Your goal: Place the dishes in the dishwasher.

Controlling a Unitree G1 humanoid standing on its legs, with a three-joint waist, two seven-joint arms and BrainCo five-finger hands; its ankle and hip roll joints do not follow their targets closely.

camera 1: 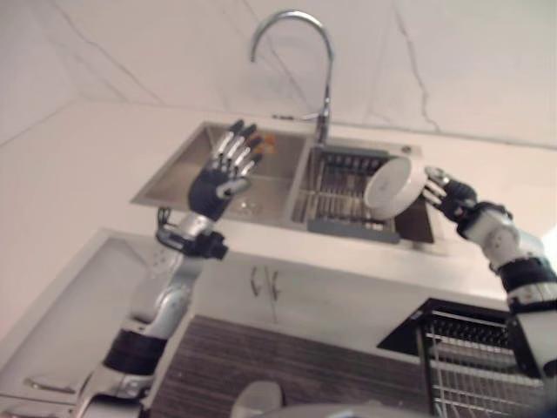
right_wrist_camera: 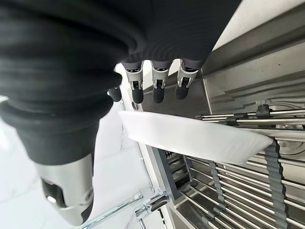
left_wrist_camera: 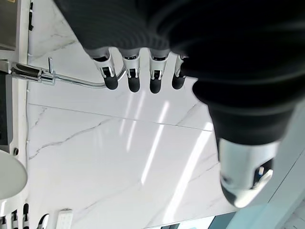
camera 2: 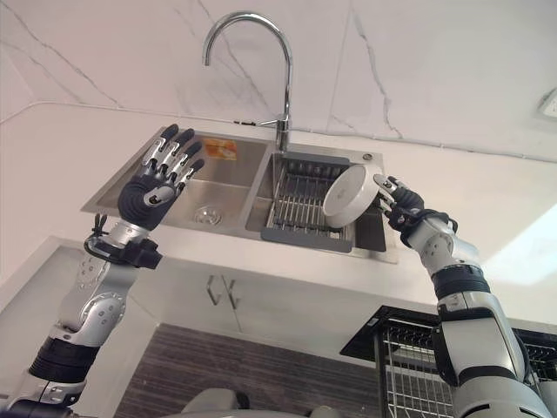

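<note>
The left hand (camera 2: 152, 187) hovers over the left basin of the sink (camera 2: 228, 214), fingers spread straight, holding nothing. The faucet (camera 2: 252, 61) arches above the sink's middle. A dish rack (camera 2: 296, 209) sits in the right basin. Over that rack the right hand (camera 2: 396, 202) reaches, open, for a white plate (camera 2: 350, 193), tilted on edge. Below the sink, at right, a dishwasher rack (camera 2: 409, 366) stands pulled out.

A home kitchen was shown. A double-bowl stainless-steel sink (camera 2: 218, 187) was set into a pale countertop (camera 2: 52, 165) under a tall curved chrome tap (camera 2: 283, 70), backed by white marble-veined wall panels (camera 2: 435, 61). A pulled-out wire dishwasher rack (camera 2: 409, 370) was seen below the counter.
</note>
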